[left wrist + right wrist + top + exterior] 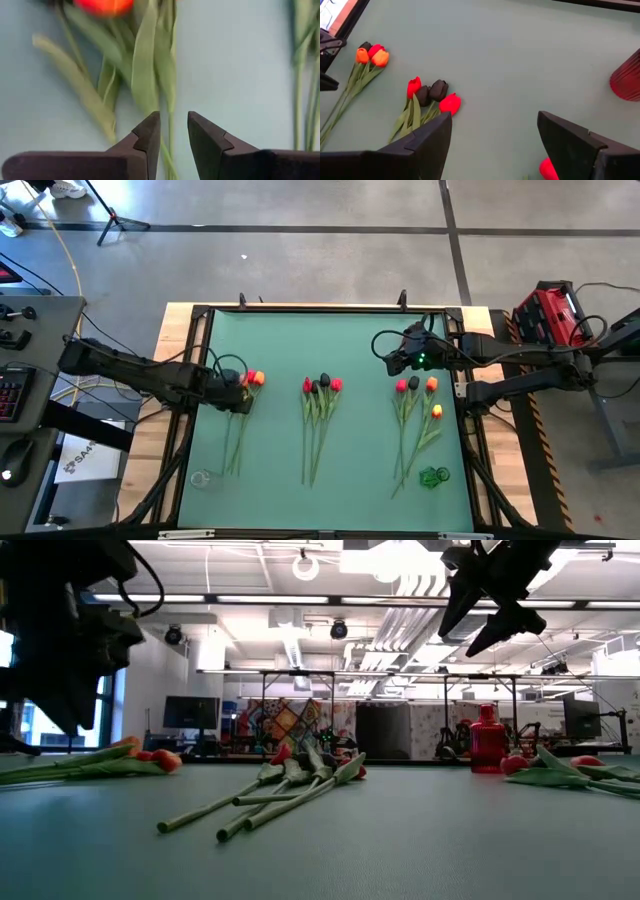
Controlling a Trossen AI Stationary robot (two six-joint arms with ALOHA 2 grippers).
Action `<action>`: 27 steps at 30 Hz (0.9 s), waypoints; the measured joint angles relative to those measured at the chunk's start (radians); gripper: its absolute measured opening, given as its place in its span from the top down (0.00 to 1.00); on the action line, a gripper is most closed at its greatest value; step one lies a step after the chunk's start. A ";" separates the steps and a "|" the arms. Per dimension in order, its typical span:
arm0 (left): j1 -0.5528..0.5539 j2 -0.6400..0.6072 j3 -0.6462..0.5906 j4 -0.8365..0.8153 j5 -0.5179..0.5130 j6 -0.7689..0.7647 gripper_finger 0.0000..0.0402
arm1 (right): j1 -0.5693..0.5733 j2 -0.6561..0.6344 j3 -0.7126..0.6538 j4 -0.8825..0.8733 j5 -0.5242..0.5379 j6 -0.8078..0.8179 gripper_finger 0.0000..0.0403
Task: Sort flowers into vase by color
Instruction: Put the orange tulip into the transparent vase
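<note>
Overhead, two dark arms are working a green table (330, 340) where artificial flowers are lying in three bunches, heads toward the far edge. The left gripper (174, 131) is hanging low over the left bunch (242, 415), its fingers (150, 132) narrowly parted and straddling a thin green stem without yet closing on it, likely lining up to pick a single tulip. The right gripper (492, 145) is hovering high near the far right of the table, fingers spread wide and holding nothing, apparently waiting. The middle bunch (318, 420), mixing red and near-black buds, and the right bunch (415, 425), mixing red and orange, are lying untouched. A red vase (485, 740) is standing near the far edge, a green glass piece (434, 477) near the front right.
</note>
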 joint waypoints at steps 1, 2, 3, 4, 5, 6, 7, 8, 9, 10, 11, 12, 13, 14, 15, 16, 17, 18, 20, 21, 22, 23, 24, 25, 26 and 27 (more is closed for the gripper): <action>-0.027 0.008 0.000 0.000 -0.006 -0.034 0.79 | 0.004 0.000 0.000 0.000 0.000 -0.003 0.30; -0.056 0.014 0.000 0.000 -0.018 -0.068 0.79 | 0.007 0.000 0.000 0.000 0.001 -0.006 0.30; -0.082 0.023 0.000 0.001 -0.030 -0.101 0.79 | 0.010 0.000 0.000 0.000 0.002 -0.007 0.30; -0.105 0.033 0.000 0.004 -0.043 -0.132 0.79 | 0.013 0.000 0.000 0.000 0.007 -0.008 0.30; -0.126 0.044 0.000 0.006 -0.052 -0.160 0.79 | 0.015 0.000 0.000 0.000 0.010 -0.009 0.30; -0.144 0.058 0.000 0.008 -0.062 -0.183 0.79 | 0.016 0.000 0.000 0.000 0.012 -0.014 0.30; -0.159 0.073 0.000 0.012 -0.068 -0.201 0.79 | 0.016 0.000 0.000 0.000 0.014 -0.017 0.30; -0.170 0.091 0.000 0.019 -0.070 -0.215 0.79 | 0.016 0.000 0.000 0.000 0.015 -0.024 0.30; -0.178 0.110 0.000 0.026 -0.072 -0.221 0.79 | 0.016 0.000 0.000 0.000 0.015 -0.026 0.30; -0.183 0.130 0.000 0.031 -0.072 -0.221 0.79 | 0.016 0.000 0.000 0.000 0.016 -0.030 0.30; -0.187 0.151 0.000 0.037 -0.073 -0.221 0.79 | 0.014 0.000 0.000 0.000 0.016 -0.035 0.30; -0.187 0.173 0.000 0.044 -0.073 -0.221 0.79 | 0.012 0.000 0.000 0.000 0.016 -0.040 0.30; -0.186 0.191 0.000 0.047 -0.073 -0.221 0.79 | 0.012 0.000 0.000 0.000 0.016 -0.044 0.30; -0.185 0.208 0.000 0.048 -0.073 -0.220 0.79 | 0.011 0.000 0.000 0.000 0.016 -0.050 0.30; -0.183 0.224 0.000 0.052 -0.075 -0.219 0.79 | 0.012 0.000 0.000 0.000 0.016 -0.052 0.30; -0.182 0.239 0.000 0.060 -0.076 -0.215 0.79 | 0.012 0.000 0.000 0.000 0.016 -0.053 0.30; -0.182 0.252 0.000 0.070 -0.077 -0.212 0.79 | 0.012 0.000 0.000 0.000 0.016 -0.054 0.30; -0.182 0.264 0.000 0.078 -0.080 -0.212 0.79 | 0.012 0.000 0.000 0.000 0.016 -0.054 0.30; -0.182 0.289 0.000 0.094 -0.084 -0.212 0.80 | 0.012 0.000 0.000 0.000 0.015 -0.054 0.30; -0.182 0.300 0.000 0.106 -0.084 -0.212 0.80 | 0.012 0.000 0.000 0.000 0.014 -0.056 0.30; -0.182 0.310 0.000 0.117 -0.085 -0.212 0.81 | 0.012 0.000 0.000 0.000 0.009 -0.059 0.30; -0.182 0.317 0.000 0.123 -0.086 -0.211 0.82 | 0.012 0.000 0.000 0.000 0.006 -0.061 0.30; -0.182 0.322 0.001 0.129 -0.088 -0.210 0.84 | 0.012 0.000 0.000 0.000 0.005 -0.061 0.30; -0.182 0.325 0.001 0.133 -0.089 -0.210 0.86 | 0.012 0.000 0.000 0.000 0.003 -0.062 0.30; -0.182 0.325 0.001 0.137 -0.090 -0.212 0.88 | 0.012 0.000 0.000 0.000 0.000 -0.062 0.30; -0.182 0.324 0.001 0.140 -0.089 -0.217 0.90 | 0.012 0.000 0.000 0.000 -0.004 -0.062 0.30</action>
